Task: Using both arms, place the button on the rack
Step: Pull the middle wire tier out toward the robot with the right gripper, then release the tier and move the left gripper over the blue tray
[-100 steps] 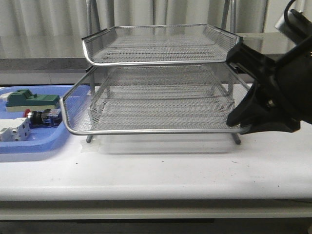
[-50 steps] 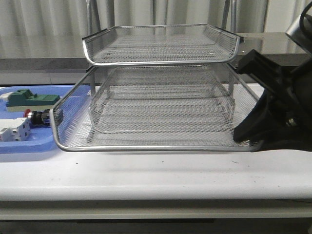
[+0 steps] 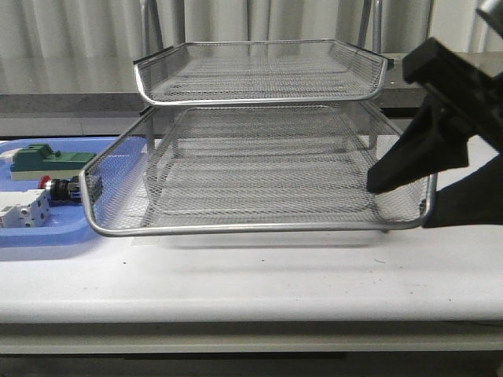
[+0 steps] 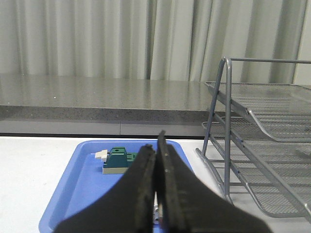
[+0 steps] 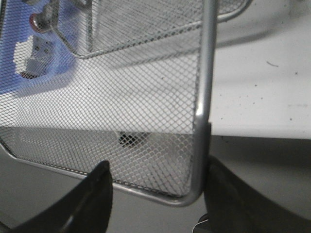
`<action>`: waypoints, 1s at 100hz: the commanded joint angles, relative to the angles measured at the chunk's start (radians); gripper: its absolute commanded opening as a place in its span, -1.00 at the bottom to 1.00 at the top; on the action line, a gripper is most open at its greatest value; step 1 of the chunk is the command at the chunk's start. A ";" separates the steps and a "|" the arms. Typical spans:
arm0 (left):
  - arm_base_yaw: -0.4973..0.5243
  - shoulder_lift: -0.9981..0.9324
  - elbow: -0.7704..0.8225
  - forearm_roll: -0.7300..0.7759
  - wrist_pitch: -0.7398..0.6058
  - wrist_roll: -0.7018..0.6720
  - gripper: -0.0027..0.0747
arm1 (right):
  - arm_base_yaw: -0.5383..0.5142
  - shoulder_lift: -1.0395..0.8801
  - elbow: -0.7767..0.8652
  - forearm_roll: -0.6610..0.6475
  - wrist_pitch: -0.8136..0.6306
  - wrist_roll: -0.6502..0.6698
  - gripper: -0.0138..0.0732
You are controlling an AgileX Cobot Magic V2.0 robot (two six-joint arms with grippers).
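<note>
The right gripper (image 3: 409, 206) straddles the near right corner of the rack's (image 3: 259, 75) lower tier (image 3: 236, 228). In the right wrist view its fingers (image 5: 99, 187) sit on either side of the corner wire, part open and not clamped on it. The tier juts toward the near edge of the table (image 3: 251, 275), well forward of the tier above — a sensible arrangement, I judge, since it exposes an open mesh floor that the other arm can reach from above now that this one has let go of the tier.

The left gripper (image 4: 156, 194) is pressed closed with nothing between its fingers, poised over the blue tray (image 3: 39, 236) at the far left.

The button (image 3: 61, 189) lies on that tray, on its side, just left of the tier's left corner and partly screened by the mesh. Its long axis runs left-right: the red cap points left, the blue rear block right — toward the rack. It lies between a green-topped block (image 3: 47, 161) beyond it and a white-grey block (image 3: 22, 212) nearer.
</note>
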 commanded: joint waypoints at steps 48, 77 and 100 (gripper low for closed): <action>0.001 -0.031 0.042 -0.002 -0.079 -0.009 -0.98 | -0.354 -0.351 -0.257 -0.919 0.517 0.420 0.30; 0.001 -0.031 0.042 -0.002 -0.079 -0.009 -0.98 | -0.361 -0.495 -0.292 -1.004 0.523 0.420 0.14; 0.001 -0.031 0.042 -0.002 -0.079 -0.009 -0.98 | -0.361 -0.526 -0.292 -1.004 0.523 0.420 -0.54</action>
